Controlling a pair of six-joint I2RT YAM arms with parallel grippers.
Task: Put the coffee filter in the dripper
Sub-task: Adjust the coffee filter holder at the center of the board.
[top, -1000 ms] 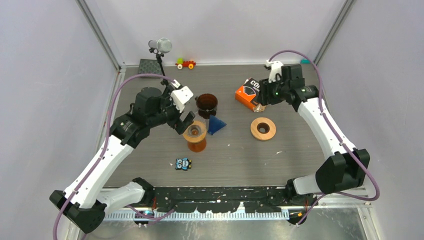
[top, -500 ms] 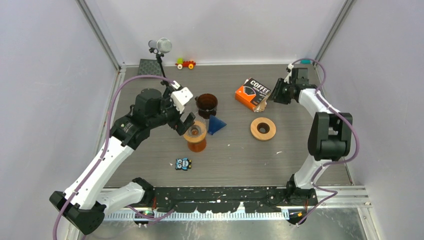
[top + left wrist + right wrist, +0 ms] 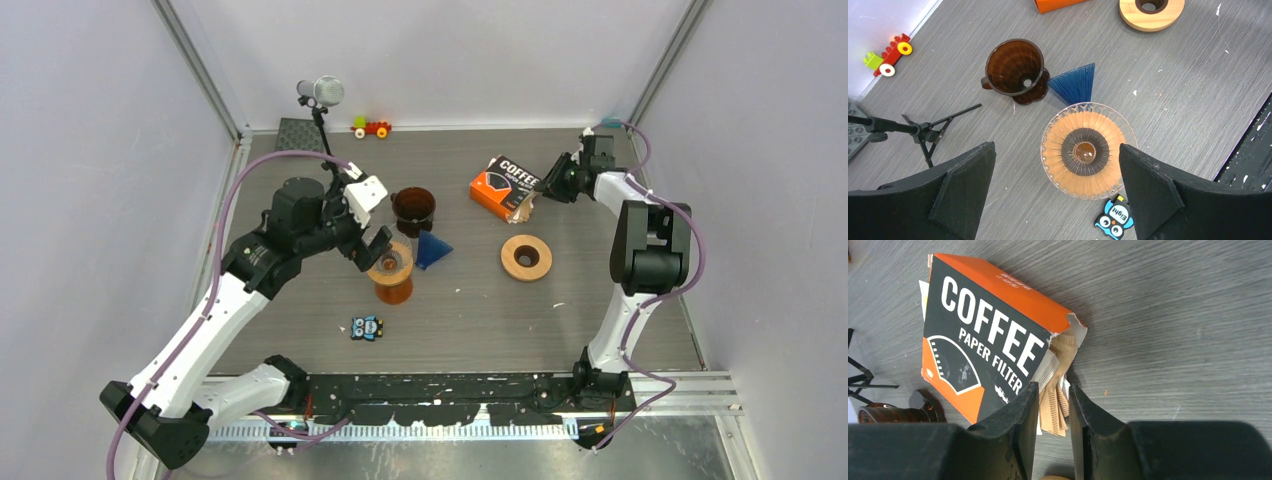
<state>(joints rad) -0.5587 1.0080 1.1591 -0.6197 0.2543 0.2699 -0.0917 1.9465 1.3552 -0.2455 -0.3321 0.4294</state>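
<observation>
Top external view; clock directions read with the table's (image 3: 600, 320) far edge at 12.

1. Filter box (image 3: 505, 187): 1 o'clock of centre, lying flat near the far edge, torn open at its 3 o'clock end.
2. Coffee filter (image 3: 1052, 412): brown paper stack sticking out of that torn end.
3. Right gripper (image 3: 1053, 390): at the box's 3 o'clock end, jaws drawn narrow on either side of the filter stack. Whether they press the paper cannot be told.
4. Glass dripper (image 3: 390, 265): 9 o'clock of centre, upright, mouth upward.
5. Left gripper (image 3: 1056, 146): over the glass dripper, jaws spread wide, clear of its rim on both sides.
6. Around the glass dripper: brown dripper (image 3: 413, 207) at 12 o'clock, blue cone (image 3: 433, 248) at 2 to 3 o'clock just beside, wooden ring (image 3: 526, 257) at 3 o'clock well apart, owl sticker (image 3: 367, 328) at 7 o'clock.
7. Bare surface: 4 to 6 o'clock of centre, reaching the near edge.
</observation>
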